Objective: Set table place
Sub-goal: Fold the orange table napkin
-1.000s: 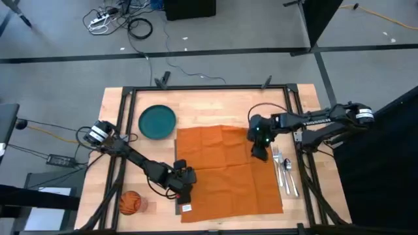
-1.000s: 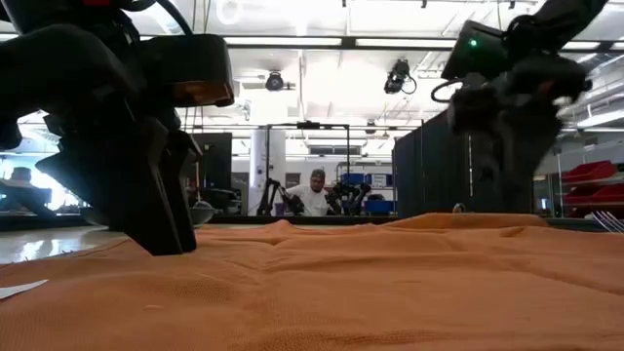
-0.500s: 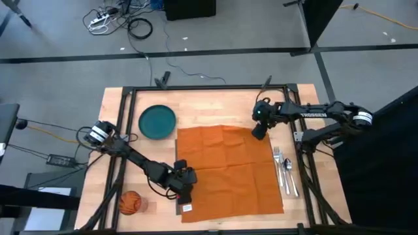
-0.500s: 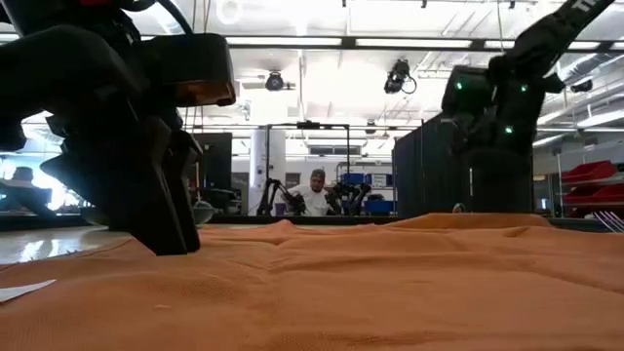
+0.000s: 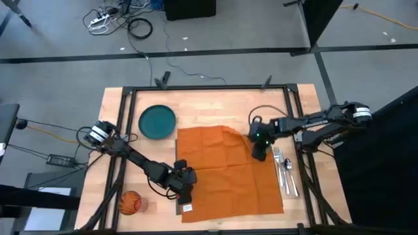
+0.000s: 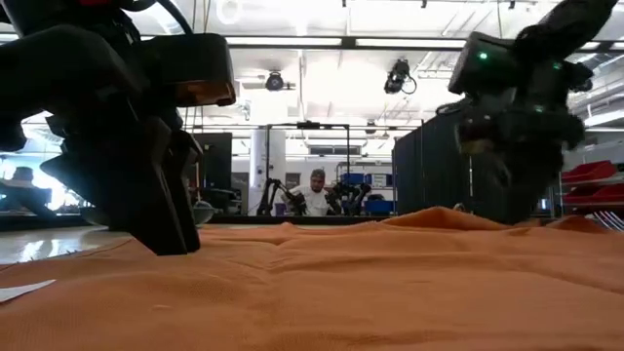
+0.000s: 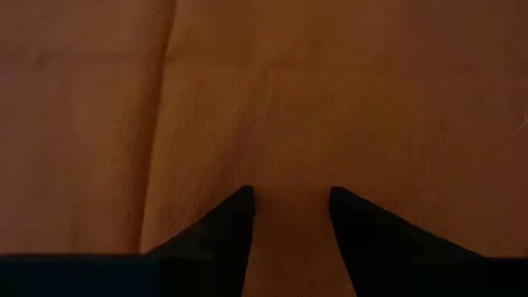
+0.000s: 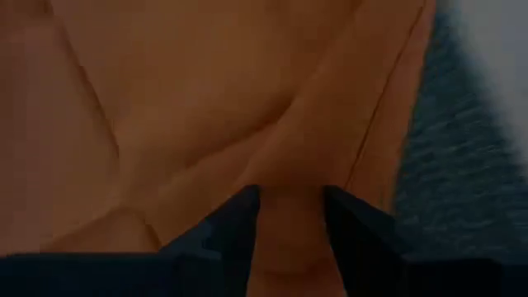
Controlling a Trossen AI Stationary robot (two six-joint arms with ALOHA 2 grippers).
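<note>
The desk (image 5: 215, 108) is light wood planks in a thin black frame. My orange napkin (image 5: 225, 171) lies spread wide across its middle, creased, covering nearly all of the dark mat (image 5: 177, 210), which peeks out at the near left edge. The round teal plate (image 5: 157, 122) sits flat just beyond the napkin's far left corner. The fork, knife and spoon (image 5: 285, 170) lie side by side just right of the napkin. The orange cup (image 5: 130, 203) stands near the desk's near left corner.

My left gripper (image 7: 290, 216) presses on the napkin's left edge, my right gripper (image 8: 290, 216) on a raised fold at its right edge.

Overhead views bright and even; wrist views dim, blurred
</note>
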